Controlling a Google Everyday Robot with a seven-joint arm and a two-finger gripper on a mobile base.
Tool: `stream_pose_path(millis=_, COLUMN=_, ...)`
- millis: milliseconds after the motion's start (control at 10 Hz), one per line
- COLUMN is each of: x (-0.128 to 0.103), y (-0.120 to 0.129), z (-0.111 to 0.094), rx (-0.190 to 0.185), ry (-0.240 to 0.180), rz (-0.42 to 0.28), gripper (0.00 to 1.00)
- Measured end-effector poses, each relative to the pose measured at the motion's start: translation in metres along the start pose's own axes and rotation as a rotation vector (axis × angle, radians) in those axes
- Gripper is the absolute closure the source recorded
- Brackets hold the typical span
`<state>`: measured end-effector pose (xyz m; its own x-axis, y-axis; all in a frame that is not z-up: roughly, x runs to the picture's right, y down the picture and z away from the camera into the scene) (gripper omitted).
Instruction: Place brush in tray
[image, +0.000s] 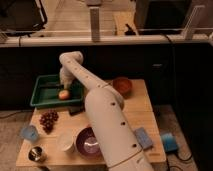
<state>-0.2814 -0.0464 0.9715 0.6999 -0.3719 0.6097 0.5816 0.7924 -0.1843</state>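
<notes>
Blackish, slim, elongated brush: visible only as a thin dark streak within the shallow rectangular green plastic tray, just left of the gripper. Whether it lies on the floor or hangs from the gripper cannot be told.

Gripper: at the end of the white jointed arm, low inside the tray's rim near the back wall and pointing downward. It is open and still opening; whether it touches the brush cannot be told. The steep downward reach is judged to serve a low release, so that a light brush does not bounce over the shallow rim.

Round orange-red fruit: rests in the tray just in front of the gripper, apart from the dark streak. The gripper's position behind the fruit is judged to keep the brush from landing on it. The task is judged to be at or near the release step.

Outside the tray, on the pale wooden table:
- broad black rectangular block, just beyond the front rim
- bunch of dark red grapes
- pale blue cup
- small metal cup
- white cup
- round purple bowl
- reddish-brown bowl, at the far right
- blue sponge

All of these stand apart from the gripper and are judged to take no part in this step.
</notes>
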Motion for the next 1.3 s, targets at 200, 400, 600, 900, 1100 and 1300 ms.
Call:
stream_pose_path(millis=200, x=0.002, y=0.001, z=-0.003, rx=0.013, ry=-0.012, rz=-0.001, gripper=0.2)
stream_pose_path(millis=400, x=0.005, y=0.002, z=-0.012, rx=0.032, ry=-0.015, rz=-0.009, gripper=0.2)
stream_pose_path(millis=600, x=0.003, y=0.0, z=-0.021, rx=0.054, ry=-0.033, rz=-0.028, gripper=0.2)
stream_pose_path(millis=900, x=0.004, y=-0.005, z=-0.05, rx=0.112, ry=-0.08, rz=-0.099, gripper=0.2)
stream_pose_path(millis=1100, x=0.005, y=-0.005, z=-0.053, rx=0.124, ry=-0.09, rz=-0.111, gripper=0.2)
stream_pose_path(millis=1300, x=0.003, y=-0.006, z=-0.052, rx=0.123, ry=-0.092, rz=-0.114, gripper=0.2)
